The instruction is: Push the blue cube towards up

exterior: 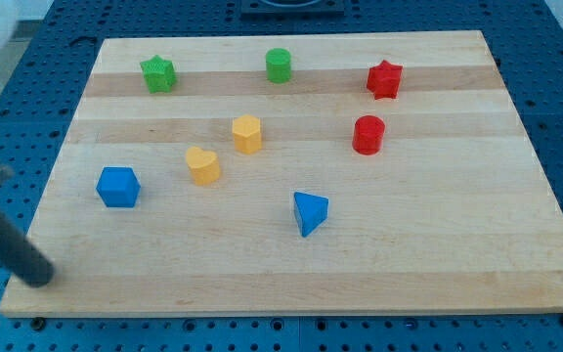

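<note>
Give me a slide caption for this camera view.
My tip rests at the board's lower-left edge, below and left of the blue cube, not touching.

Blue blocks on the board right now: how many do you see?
2. The blue cube sits near the view's left edge, up and right of my tip. The blue triangular block lies lower centre. Nothing on the board looks able to hide another.

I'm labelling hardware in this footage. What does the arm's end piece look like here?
Only a straight, dark, nearly black rod shows, plain and matte, entering from the view's left edge. My tip is rounded, without markings. A blurred pale part sits above it at the edge. No cables are visible.
</note>
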